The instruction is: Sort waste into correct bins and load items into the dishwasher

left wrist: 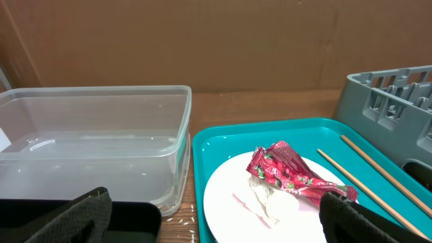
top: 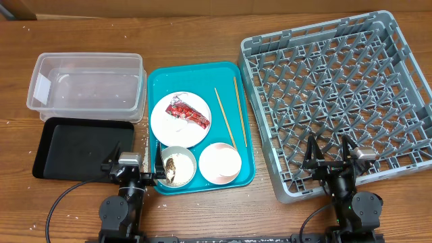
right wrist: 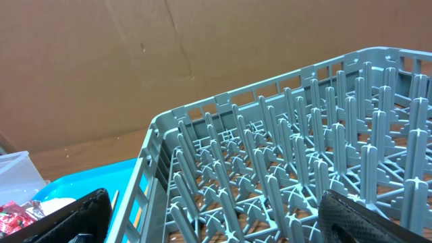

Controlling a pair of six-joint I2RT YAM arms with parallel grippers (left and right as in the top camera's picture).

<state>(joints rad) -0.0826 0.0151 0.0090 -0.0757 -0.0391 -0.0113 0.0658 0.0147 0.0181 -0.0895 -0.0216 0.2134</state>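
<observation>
Clear plastic makes the tub (top: 88, 56) at the upper left of the top view, and it has nothing in it. Under it, at the lower left, is the black tray (top: 74, 148), bare too. My left gripper (top: 135, 165) hangs high between the black tray and the teal tray (top: 156, 77). Its fingers are spread wide and hold nothing. On the teal tray I see the white plate (top: 165, 125) with the red wrapper (top: 187, 111) on top, and a white tissue (left wrist: 263, 199) tucked under it. Below the plate sit two bowls side by side: the left bowl (top: 190, 156) has rice and a brown bit inside, and the right bowl (top: 220, 162) looks clean. The chopsticks (top: 225, 118) lie along the right side of the teal tray. The big grey rack (top: 337, 101) fills the right side and nothing is in it yet. My right gripper (top: 329, 154) hangs over its near edge, fingers wide apart and holding nothing. I think the job is only starting, with the trash first. My left fingers need to go forward, dip down and pinch the red wrapper. Then I carry it to a bin, but I cannot tell which one.
</observation>
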